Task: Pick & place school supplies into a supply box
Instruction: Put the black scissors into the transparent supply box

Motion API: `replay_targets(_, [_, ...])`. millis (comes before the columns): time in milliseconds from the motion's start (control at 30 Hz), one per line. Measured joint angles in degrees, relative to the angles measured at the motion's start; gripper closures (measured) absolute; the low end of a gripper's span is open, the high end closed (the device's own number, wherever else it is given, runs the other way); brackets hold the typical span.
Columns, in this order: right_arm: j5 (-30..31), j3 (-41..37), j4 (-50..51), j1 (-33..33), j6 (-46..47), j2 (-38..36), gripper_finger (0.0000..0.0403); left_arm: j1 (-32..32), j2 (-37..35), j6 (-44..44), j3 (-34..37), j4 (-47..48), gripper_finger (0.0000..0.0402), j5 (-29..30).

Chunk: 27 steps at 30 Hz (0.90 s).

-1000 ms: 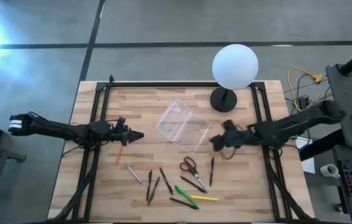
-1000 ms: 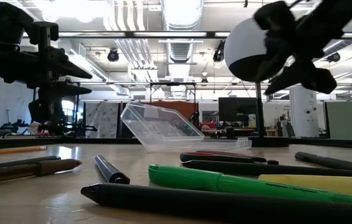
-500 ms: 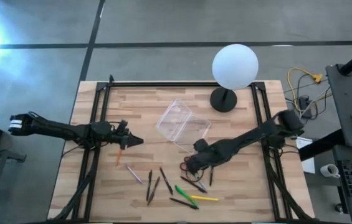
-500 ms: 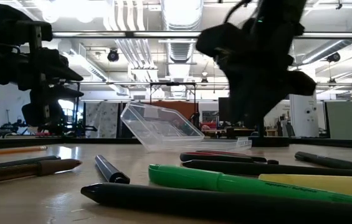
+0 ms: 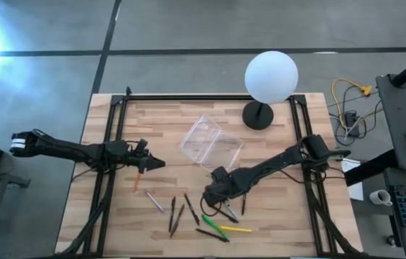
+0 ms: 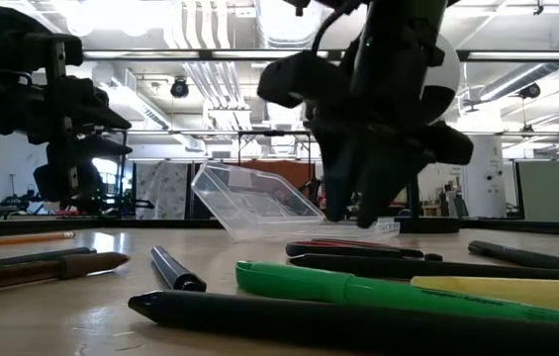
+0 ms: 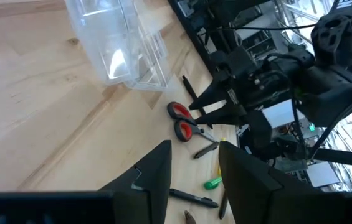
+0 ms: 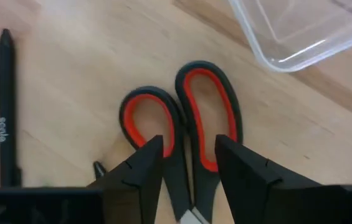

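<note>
Red-handled scissors (image 8: 188, 118) lie flat on the wood, seen also in the left wrist view (image 7: 185, 121). My right gripper (image 8: 188, 155) is open and points down over them, a finger on either side of where the handle loops meet the blades; in the high view (image 5: 212, 196) it covers them. The transparent supply box (image 5: 210, 144) stands open just beyond, toward the far edge. Pens and pencils lie toward the near edge: green (image 5: 213, 226), yellow (image 5: 236, 229), dark ones (image 5: 174, 214). My left gripper (image 5: 156, 162) hovers open at the table's left, above an orange pencil (image 5: 137, 178).
A white globe lamp (image 5: 270, 75) on a black base (image 5: 258, 115) stands at the far right, beyond the box. A dark pen (image 5: 244, 201) lies right of the scissors, a pinkish pencil (image 5: 154, 201) to the left. Black frame rails (image 5: 109, 180) run along both table sides.
My right arm has swung from beside the box's right side toward the near left, coming over the scissors and dropping low over them with its fingers pointing down. The scissors, box and pens have stayed where they were.
</note>
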State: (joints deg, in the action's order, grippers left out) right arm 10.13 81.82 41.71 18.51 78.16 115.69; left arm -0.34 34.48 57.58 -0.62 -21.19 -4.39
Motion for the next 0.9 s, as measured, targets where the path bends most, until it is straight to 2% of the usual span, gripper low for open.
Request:
replay_targets(300, [-1.3,-0.1,-0.2,-1.8,-0.2,-0.1,0.0174,0.0,0.0,1.4,0.0,0.0,0.0284,0.0])
replay_targets(433, [-1.6,-0.2,-0.2,-2.5,1.4,-0.2,0.0151,0.0,0.0,1.7,0.0,0.0,0.0284,0.0])
replay_targets(733, [-4.4,2.5,-1.4,-2.2,0.7,3.8,0.0159,0.0,0.0,1.7,0.0,0.0,0.0284,0.1])
replay_targets(900, [-2.3,7.3,3.5,-2.3,-2.4,7.1,0.0170,0.0,0.0,1.7,0.0,0.0,0.0284,0.1])
